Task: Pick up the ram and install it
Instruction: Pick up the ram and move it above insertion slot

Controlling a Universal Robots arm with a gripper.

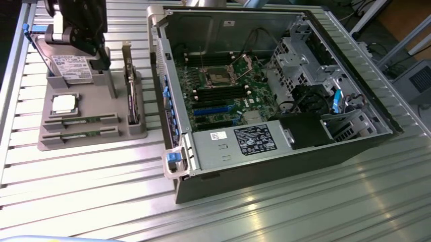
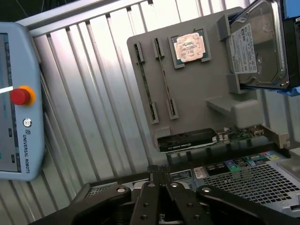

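Observation:
Two ram sticks lie side by side in slots of a grey holder tray [image 1: 94, 101] at the exterior view's left: one ram [image 1: 79, 121] and a second ram [image 1: 79, 134] just in front of it. In the wrist view they are thin green strips, ram [image 2: 145, 84] and ram [image 2: 163, 75], on the tray [image 2: 197, 93]. My gripper [image 2: 161, 174] is shut with nothing between its fingers, and it hangs well above the tray and apart from both sticks. From outside, the gripper [image 1: 100, 59] hangs over the tray's back end by the hard drive.
The tray also holds a hard drive [image 1: 67, 65], a square silver processor [image 1: 64, 103] and an upright graphics card [image 1: 131, 96]. An open computer case [image 1: 269, 151] with its motherboard [image 1: 222, 96] lies beside the tray. A teach pendant [image 2: 18, 93] rests on the ribbed metal table [image 1: 88, 181].

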